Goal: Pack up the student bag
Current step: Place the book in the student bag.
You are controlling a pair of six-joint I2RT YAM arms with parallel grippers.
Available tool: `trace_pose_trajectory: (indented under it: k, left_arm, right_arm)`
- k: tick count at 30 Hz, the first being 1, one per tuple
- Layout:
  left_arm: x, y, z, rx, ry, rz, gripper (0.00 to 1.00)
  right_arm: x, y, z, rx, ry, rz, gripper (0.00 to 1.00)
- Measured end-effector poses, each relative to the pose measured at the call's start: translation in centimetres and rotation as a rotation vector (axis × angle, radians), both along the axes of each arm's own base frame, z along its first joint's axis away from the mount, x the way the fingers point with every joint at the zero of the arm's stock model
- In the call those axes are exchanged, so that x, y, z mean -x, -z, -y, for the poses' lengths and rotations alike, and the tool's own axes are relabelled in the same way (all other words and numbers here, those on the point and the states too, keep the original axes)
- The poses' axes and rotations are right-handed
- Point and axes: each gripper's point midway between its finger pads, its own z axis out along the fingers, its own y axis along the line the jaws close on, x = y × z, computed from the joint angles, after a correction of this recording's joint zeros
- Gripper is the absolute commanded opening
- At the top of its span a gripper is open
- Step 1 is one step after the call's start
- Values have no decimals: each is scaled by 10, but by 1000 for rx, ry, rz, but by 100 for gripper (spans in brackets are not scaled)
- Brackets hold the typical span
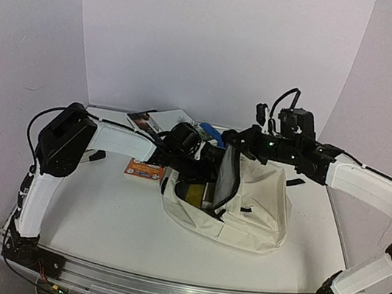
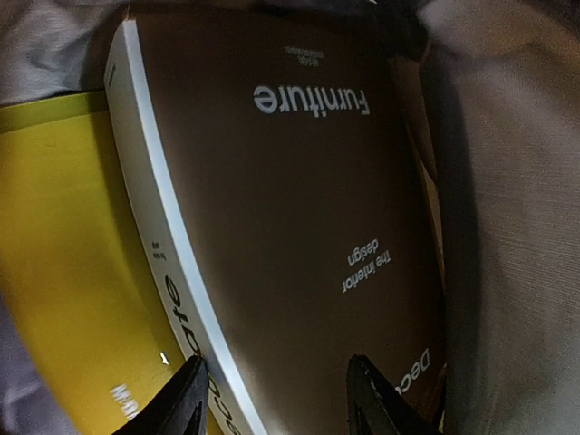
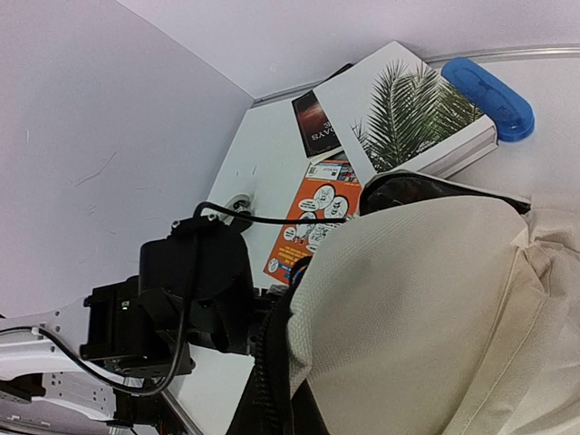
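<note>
The white counter [image 1: 118, 217] carries everything. The student bag [image 1: 252, 216] lies on its side a little right of centre in the top view, mouth turned to the left. The right end effector [image 1: 240, 143] is closed and appears to pinch the bag's upper rim, holding the opening up like a tent. The left arm [image 3: 181, 299] reaches in from the left. Its left end effector [image 2: 276, 399] is deep inside with its jaws apart, gripping nothing, just above the cover of a brown book [image 2: 299, 227] titled "Furniture". That book leans against a yellow book [image 2: 63, 272], with cream fabric close on the right.

The main risk, as I judge it, is the bag mouth. If the right pinch slips, the fabric would fall on the left wrist and snag it as it pulls out. Pulling out could also drag the loose bag across the counter. The fingers sit very near the brown book's white spine, so closing there could catch and tip the book out of line.

Outside the bag, at the top of the right wrist view, a palm-leaf book [image 3: 408, 109] lies just behind the bag. A dark-covered book [image 3: 317, 122] is beside it and an orange booklet [image 3: 313, 217] lies nearer the left arm. A blue case [image 3: 489, 95] rests against the palm-leaf book. The raised rim and the left arm stand between these and the opening.
</note>
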Motion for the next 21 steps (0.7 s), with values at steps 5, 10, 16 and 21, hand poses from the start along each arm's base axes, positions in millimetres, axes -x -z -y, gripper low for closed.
trace_pose_trajectory:
  k: [5, 10, 16, 21]
  left_arm:
    - [10, -1, 21, 38, 49, 9, 47]
    - [21, -1, 40, 97, 104, 11, 48]
    - [29, -15, 54, 186, 145, 13, 48]
    - [31, -29, 62, 259, 157, 16, 48]
  right_arm:
    - [0, -3, -2, -16, -3, 4, 0]
    - [-2, -5, -4, -32, -2, 7, 0]
    - [-2, -7, -7, -43, -3, 12, 0]
    - [-2, -10, -8, -52, -3, 19, 0]
